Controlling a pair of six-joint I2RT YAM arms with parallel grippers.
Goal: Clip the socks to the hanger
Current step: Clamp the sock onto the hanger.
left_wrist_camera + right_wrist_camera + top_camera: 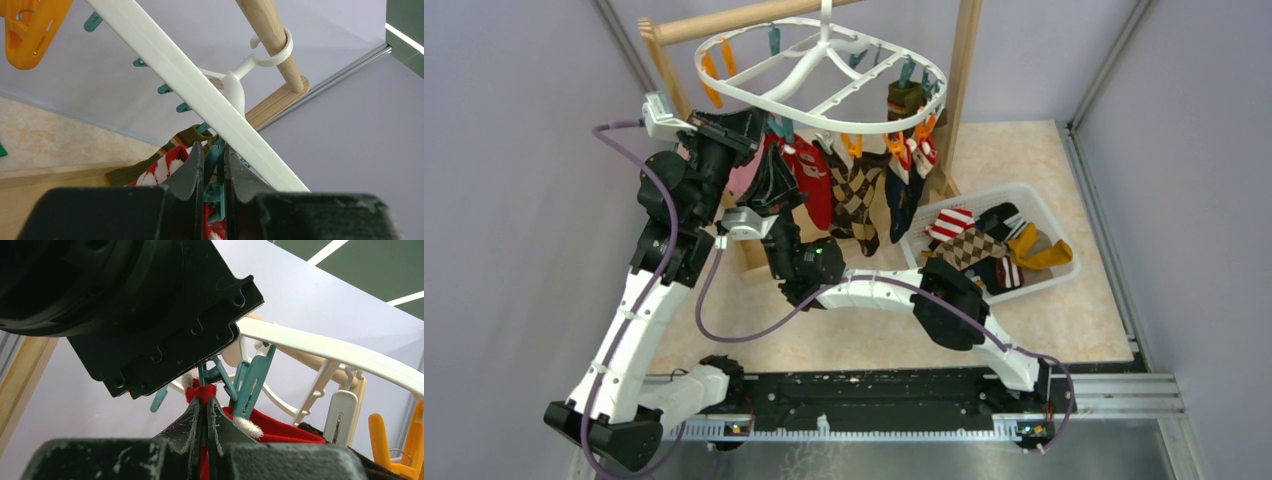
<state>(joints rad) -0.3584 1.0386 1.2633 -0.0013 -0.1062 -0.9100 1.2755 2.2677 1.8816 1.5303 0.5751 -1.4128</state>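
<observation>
One sock in hand: red sock point(202, 391) with white fluff at its edge, pinched upright and raised to just under the hanger's left near rim.
Hanger: white oval frame point(828, 45) hooked on the wooden pole point(724, 22) at the far left of the tabletop point(1044, 330); orange and teal clips dangle from its rim.
Target clip: teal clip point(212, 172) under the rim, directly above the raised sock edge; whether the fabric is already inside its mouth cannot be told.
Right end effector point(202, 410): closed tight on the red sock.
Left end effector point(214, 152): nearly closed, squeezing the teal clip between its fingers, just above the right one.
Socks already hung: several along the near rim, among them a brown argyle sock point(854, 195).
Socks waiting: a mixed heap point(984, 250) in the white basket point(1072, 262) at the right.
Step, as judged: feeding the sock edge into the clip.
Risk 1: letting the clip go early would snap it shut empty or on only a sliver of fabric, so the sock falls.
Risk 2: the frame hangs freely; an upward push could swing it and shift the clip off the sock.
Risk 3: both arms crowd one spot, so contact between them or with neighbouring socks is likely.
</observation>
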